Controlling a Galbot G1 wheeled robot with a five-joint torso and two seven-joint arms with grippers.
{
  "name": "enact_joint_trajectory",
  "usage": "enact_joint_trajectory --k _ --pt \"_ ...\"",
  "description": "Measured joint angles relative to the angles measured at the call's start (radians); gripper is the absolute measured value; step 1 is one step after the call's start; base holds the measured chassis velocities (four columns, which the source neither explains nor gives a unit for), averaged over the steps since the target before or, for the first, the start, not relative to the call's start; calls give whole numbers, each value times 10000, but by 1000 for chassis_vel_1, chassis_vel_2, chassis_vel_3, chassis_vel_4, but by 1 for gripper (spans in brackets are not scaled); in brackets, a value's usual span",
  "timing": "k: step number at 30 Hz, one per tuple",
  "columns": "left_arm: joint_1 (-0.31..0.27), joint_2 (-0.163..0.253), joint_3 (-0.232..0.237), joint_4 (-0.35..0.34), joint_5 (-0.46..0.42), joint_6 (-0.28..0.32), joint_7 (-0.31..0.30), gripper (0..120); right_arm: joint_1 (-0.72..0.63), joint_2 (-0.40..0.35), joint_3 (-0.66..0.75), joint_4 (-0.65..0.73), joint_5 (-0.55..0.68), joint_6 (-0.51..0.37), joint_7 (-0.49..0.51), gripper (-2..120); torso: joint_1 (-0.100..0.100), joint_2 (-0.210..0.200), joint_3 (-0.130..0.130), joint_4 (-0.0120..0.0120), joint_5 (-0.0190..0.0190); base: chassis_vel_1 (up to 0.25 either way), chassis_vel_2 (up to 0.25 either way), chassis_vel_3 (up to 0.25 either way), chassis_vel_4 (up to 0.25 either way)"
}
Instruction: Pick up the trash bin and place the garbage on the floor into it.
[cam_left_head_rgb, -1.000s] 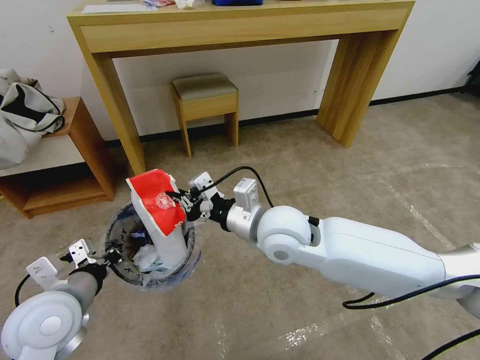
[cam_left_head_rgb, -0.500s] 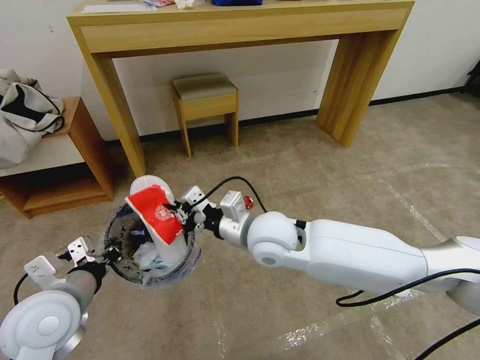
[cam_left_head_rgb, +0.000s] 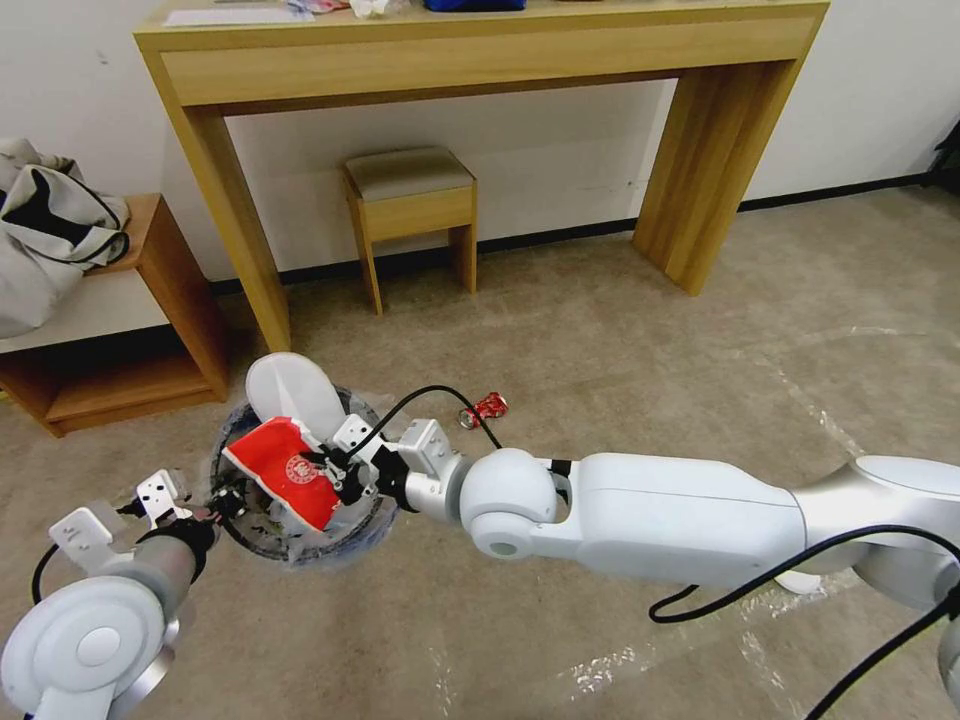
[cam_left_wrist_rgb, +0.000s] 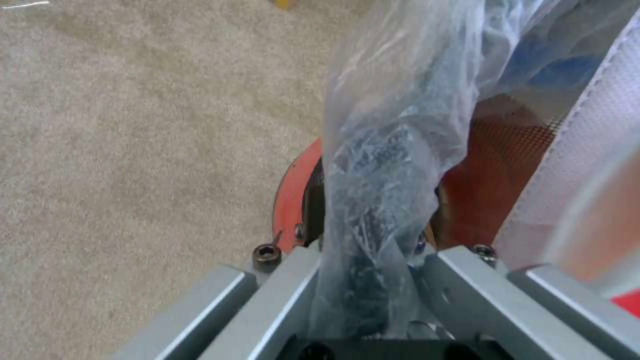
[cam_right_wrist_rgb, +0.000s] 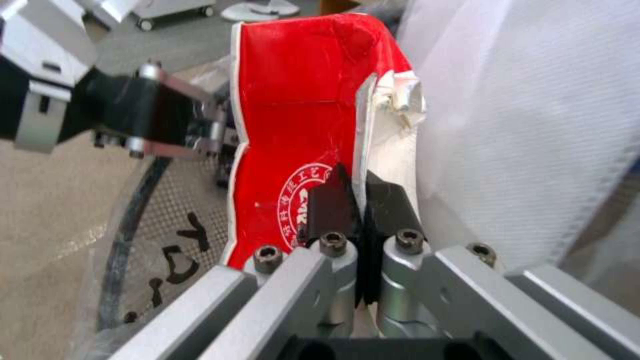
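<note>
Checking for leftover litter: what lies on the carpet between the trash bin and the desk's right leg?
In the head view, a crushed red can lies there.

The trash bin (cam_left_head_rgb: 300, 545), a small round dark mesh bin lined with a crinkled clear bag, is held above the carpeted floor (cam_left_head_rgb: 600, 330) with its dark mouth open upward. A flattened red-and-white paper cup (cam_left_head_rgb: 285, 470) leans tilted across the mouth, beside a long white insole (cam_left_head_rgb: 292, 392) that stands out of the rim. A crushed red can (cam_left_head_rgb: 485, 408) lies on the floor, near the bin.
</note>
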Motion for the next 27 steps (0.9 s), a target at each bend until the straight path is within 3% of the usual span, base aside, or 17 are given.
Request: enact_joint_trajectory --k 13,27 --pt "-43 -64 3 144 22 -9 81 0 160 528 -275 -650 -219 -74 -159 0 -1 0 0 0 0 0 0 0 0" --pt "-114 -11 79 331 42 -18 164 0 162 550 -349 -1349 -625 154 -347 0 0 0 1 0 0 0 0 0 0"
